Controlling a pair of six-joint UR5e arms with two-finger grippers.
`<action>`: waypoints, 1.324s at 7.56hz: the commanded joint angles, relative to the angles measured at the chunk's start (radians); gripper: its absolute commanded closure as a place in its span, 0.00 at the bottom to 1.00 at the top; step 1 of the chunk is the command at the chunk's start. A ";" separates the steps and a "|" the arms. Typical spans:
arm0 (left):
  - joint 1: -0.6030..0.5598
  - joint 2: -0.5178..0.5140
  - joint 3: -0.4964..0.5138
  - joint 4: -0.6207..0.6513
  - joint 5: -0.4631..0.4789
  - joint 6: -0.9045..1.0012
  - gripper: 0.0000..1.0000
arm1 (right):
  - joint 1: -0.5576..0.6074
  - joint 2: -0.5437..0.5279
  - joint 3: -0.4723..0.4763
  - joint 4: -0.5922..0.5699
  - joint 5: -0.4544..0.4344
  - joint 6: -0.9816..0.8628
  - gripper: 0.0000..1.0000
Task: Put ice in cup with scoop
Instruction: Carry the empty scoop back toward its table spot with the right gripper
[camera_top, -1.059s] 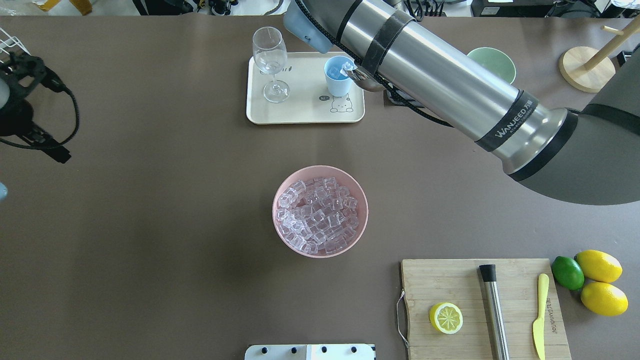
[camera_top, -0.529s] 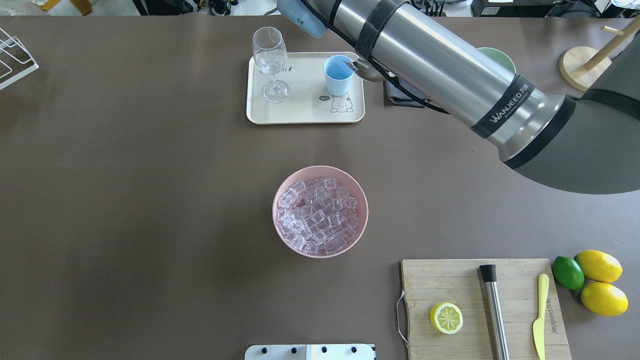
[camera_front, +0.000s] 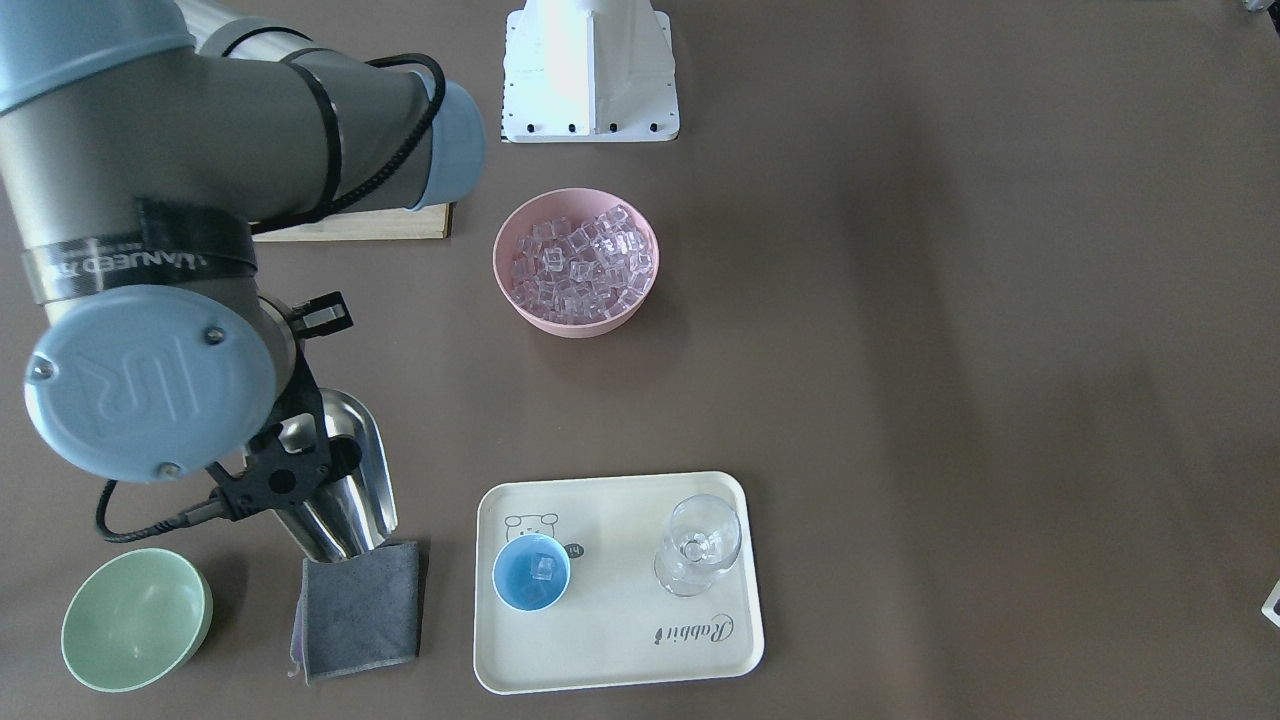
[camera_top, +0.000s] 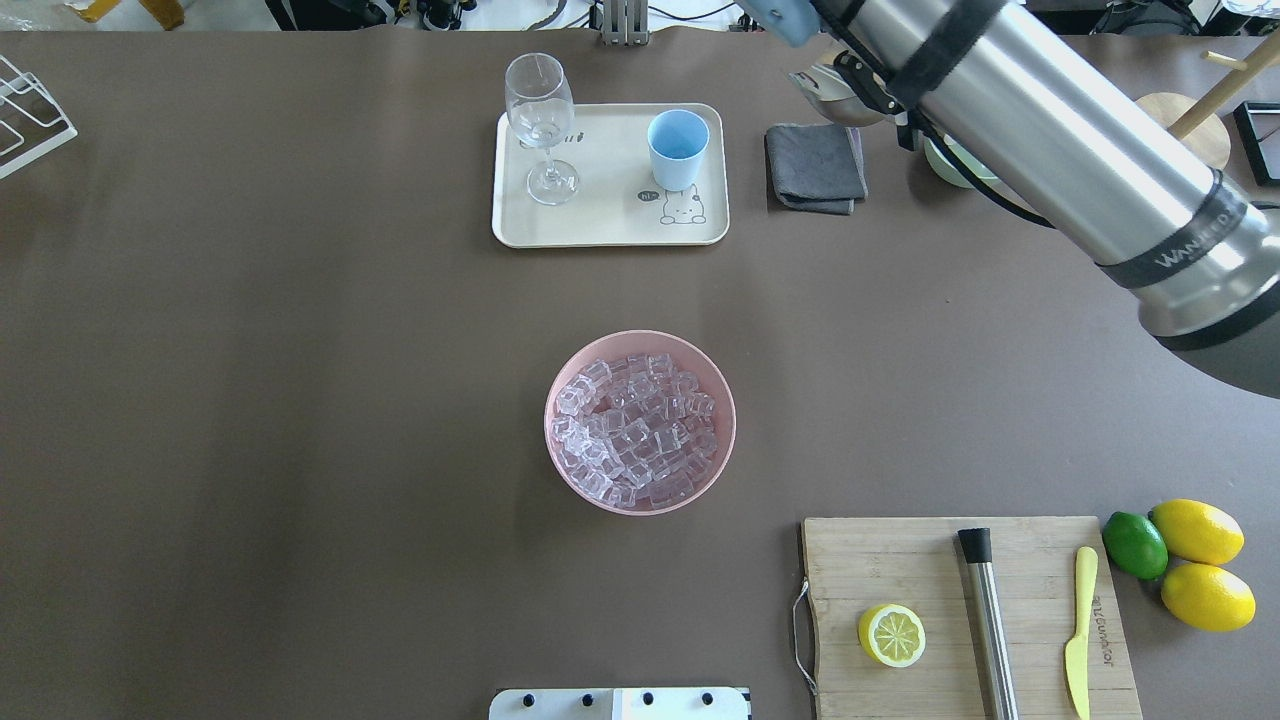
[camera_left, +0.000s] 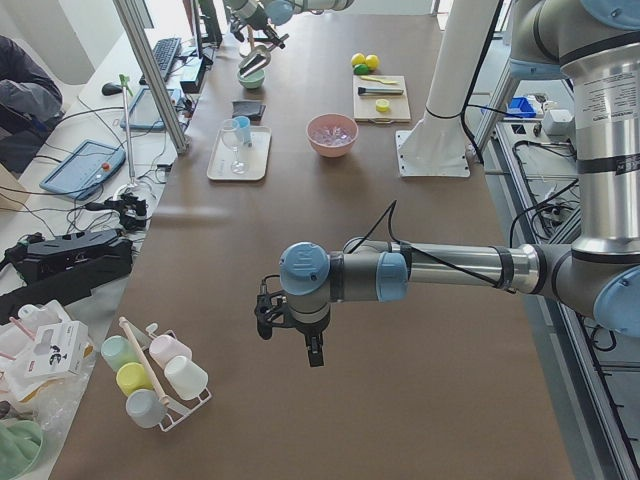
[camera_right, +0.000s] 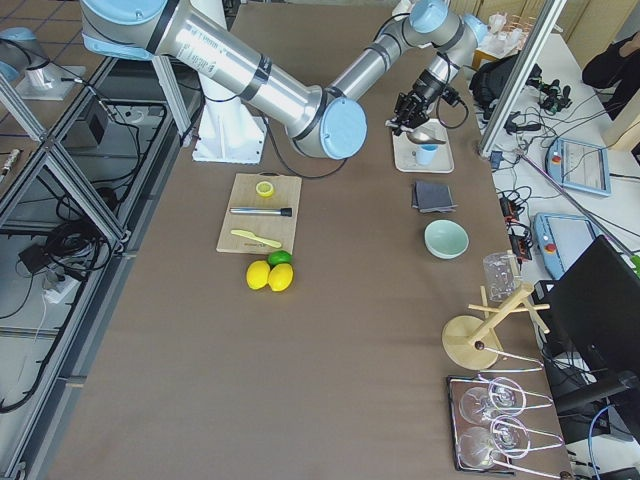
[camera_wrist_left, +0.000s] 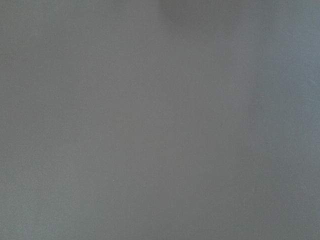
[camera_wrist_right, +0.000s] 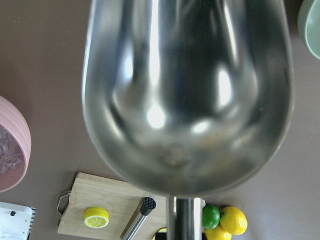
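The right fingers (camera_front: 278, 476) are closed around the handle of the scoop (camera_front: 345, 470) and hold it above the desk (camera_front: 950, 350). The trough reaches out in front of the fingers. In the right wrist view it is shiny and empty, with no ice cube inside.

Just below the scoop lies a grey cloth (camera_front: 362, 610), and the low end of the scoop is over the edge of this cloth. I cannot tell if the two are touching.

The cup (camera_front: 531, 572) stands upright on a cream tray (camera_front: 620, 682), on the robot's left side of the right fingers, past the cloth and well apart from the scoop. One clear cube of ice (camera_front: 543, 568) lies inside the cup. A wine glass (camera_front: 700, 545) stands on the same tray, farther from the fingers than the cup.

A green bowl (camera_front: 135, 620) is on the other side of the fingers, near them. A pink bowl (camera_front: 577, 318), full of clear cubes, stands nearer to the robot's base than the fingers and apart from them.

The left fingers (camera_left: 270, 318) hang over a bare part of the desk, far from all these things. They show only in the left side view, and I cannot tell if they are open or closed.
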 joint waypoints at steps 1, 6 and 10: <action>-0.012 0.003 0.018 0.000 -0.004 -0.006 0.02 | 0.023 -0.381 0.519 -0.026 -0.001 0.140 1.00; 0.002 -0.019 0.037 -0.024 0.003 0.008 0.02 | 0.030 -0.928 0.839 0.309 0.007 0.361 1.00; 0.003 -0.020 0.046 -0.052 0.003 0.007 0.02 | 0.026 -1.109 0.706 0.719 0.068 0.550 1.00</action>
